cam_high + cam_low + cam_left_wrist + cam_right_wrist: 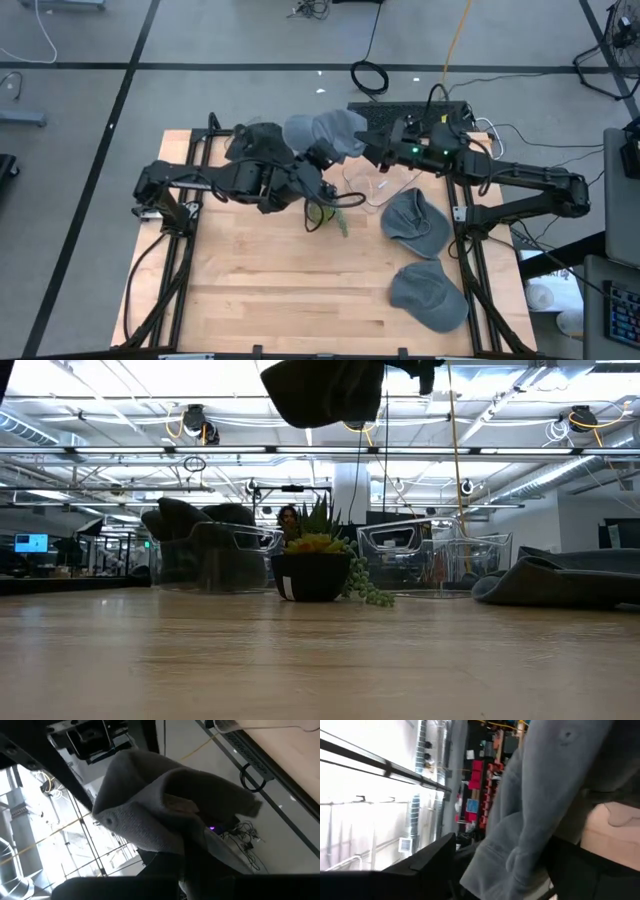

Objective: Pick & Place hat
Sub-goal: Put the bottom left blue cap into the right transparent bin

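- Three grey hats show in the high view: one raised above the table's far edge between the two grippers, grey hat (325,132), and two more lying on the wood.
- Left gripper (318,158) comes in from about 9 o'clock of the raised hat, its fingers shut on the hat's fabric; its wrist view shows the cloth (165,815) draped just ahead of the fingers.
- Right gripper (372,150) sits at about 3 o'clock of the same hat, with fingers spread wide; the cloth (545,800) hangs right in front of its camera, and I cannot tell whether it grips the fabric.
- From table height the raised hat (325,390) hangs high over the wooden table (260,290).
- Potted plant (325,212) stands at about 6 o'clock of the raised hat, near the table's middle.
- Second hat (415,222) lies flat at 3 o'clock of the plant.
- Third hat (430,295) lies at about 6 o'clock of the second hat, near the right edge.
- Clear plastic bin (215,555) stands behind the plant, with dark cloth inside.
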